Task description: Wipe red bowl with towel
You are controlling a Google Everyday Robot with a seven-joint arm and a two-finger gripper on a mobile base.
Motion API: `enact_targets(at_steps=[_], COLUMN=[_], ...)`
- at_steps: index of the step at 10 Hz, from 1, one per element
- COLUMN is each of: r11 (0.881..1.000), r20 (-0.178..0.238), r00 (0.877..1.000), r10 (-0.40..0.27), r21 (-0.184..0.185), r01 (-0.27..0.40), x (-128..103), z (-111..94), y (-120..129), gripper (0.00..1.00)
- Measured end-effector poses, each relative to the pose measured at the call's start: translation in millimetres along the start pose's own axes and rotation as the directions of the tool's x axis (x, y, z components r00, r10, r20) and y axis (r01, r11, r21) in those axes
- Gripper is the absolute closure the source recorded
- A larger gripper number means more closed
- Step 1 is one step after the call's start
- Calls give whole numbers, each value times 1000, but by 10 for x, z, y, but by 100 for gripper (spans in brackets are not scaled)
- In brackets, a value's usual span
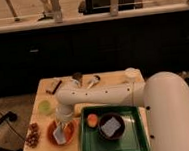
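Soft grey-blue towel (59,135), light and limp, lies in the red bowl (70,135) under jaws whose opening I cannot tell; pinching a folded edge looks best.

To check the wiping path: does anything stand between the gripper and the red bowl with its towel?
Nothing visible does. The gripper is right above the small pale grey-blue folded towel lying in the shallow round orange-red bowl. The green rectangular tray sits aside.
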Motion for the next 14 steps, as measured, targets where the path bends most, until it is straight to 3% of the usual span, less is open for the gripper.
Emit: enact_targets(at_steps=[3, 10, 14], r11=[999, 997, 999], r20=[-34, -4, 28], r00=[998, 997, 999], r10=[50, 76, 28], r21=[18, 28, 27], r01=[-50, -76, -28], x=[28, 149, 133], z=[47, 107, 139], y=[74, 44, -134], gripper=[95, 95, 95])
